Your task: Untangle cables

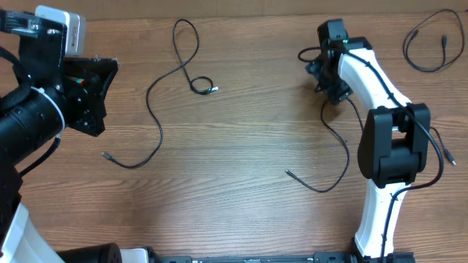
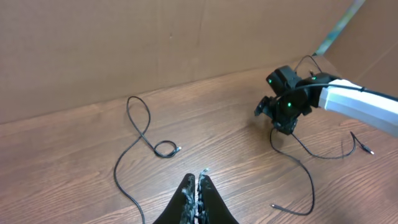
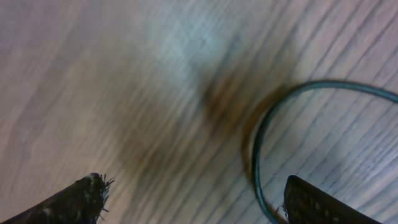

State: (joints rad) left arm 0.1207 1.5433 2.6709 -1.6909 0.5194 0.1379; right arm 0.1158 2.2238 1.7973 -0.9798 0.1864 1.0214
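Left pincer [image 2: 196,178] closed, right pincer [image 3: 194,182] spread

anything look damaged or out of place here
Nothing spilled or askew. The fingertips of the right gripper look frayed at the edges, and the shut left gripper shows whitish scuffing at its tips.

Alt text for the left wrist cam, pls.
Seen past the shut left pincer, a thin black cable lies looped on a wooden table. Farther off, the right arm's pincer sits low over the middle of a second cable, with a cardboard wall behind.
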